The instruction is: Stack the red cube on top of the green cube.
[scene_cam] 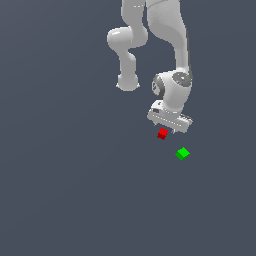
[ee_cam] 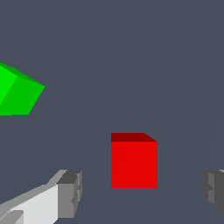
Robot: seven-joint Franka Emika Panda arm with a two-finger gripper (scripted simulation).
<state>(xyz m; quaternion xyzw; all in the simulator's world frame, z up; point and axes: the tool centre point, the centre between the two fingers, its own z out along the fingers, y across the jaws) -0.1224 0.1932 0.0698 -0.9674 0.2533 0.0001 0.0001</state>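
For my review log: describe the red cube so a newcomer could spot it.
Follow the white arm down to its gripper. The red cube lies just below it, between the open fingers. Its only neighbour, the green cube, is equal-sized but sits apart.

red cube [ee_cam: 134, 164] between spread end effector [ee_cam: 142, 192] fingers [ee_cam: 70, 192], green cube [ee_cam: 17, 92] apart
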